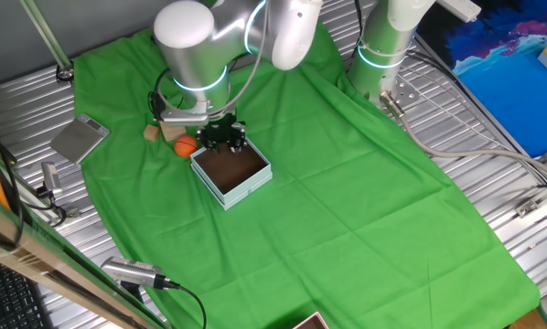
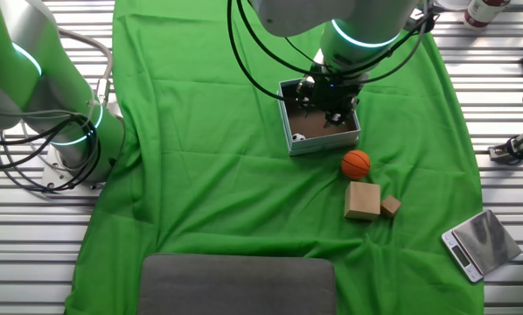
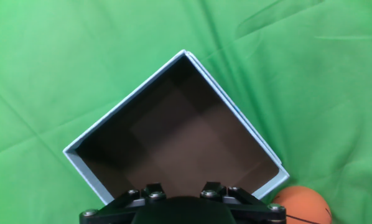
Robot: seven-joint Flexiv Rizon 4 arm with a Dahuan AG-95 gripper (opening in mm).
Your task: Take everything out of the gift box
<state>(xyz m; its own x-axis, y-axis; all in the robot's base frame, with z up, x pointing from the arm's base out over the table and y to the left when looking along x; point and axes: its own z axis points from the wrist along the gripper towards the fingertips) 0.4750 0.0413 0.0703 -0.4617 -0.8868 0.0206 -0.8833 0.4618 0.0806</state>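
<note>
The gift box (image 1: 233,174) (image 2: 319,121) (image 3: 173,134) stands on the green cloth, pale blue outside and dark brown inside. A black-and-white soccer ball (image 2: 298,137) lies in its near left corner in the other fixed view; the hand view does not show it. My gripper (image 1: 223,137) (image 2: 328,98) hangs over the box's edge. The hand's two black fingers show, apart, in the hand view. An orange basketball (image 1: 185,144) (image 2: 356,164) (image 3: 301,202) rests on the cloth beside the box. Two tan wooden blocks (image 2: 362,200) (image 2: 390,206) lie just past it.
A flat grey scale (image 1: 80,139) (image 2: 480,243) sits off the cloth's edge. A second arm's base (image 1: 383,46) (image 2: 69,131) stands at the cloth's far side. A grey pad (image 2: 235,284) lies at the cloth's front in the other fixed view.
</note>
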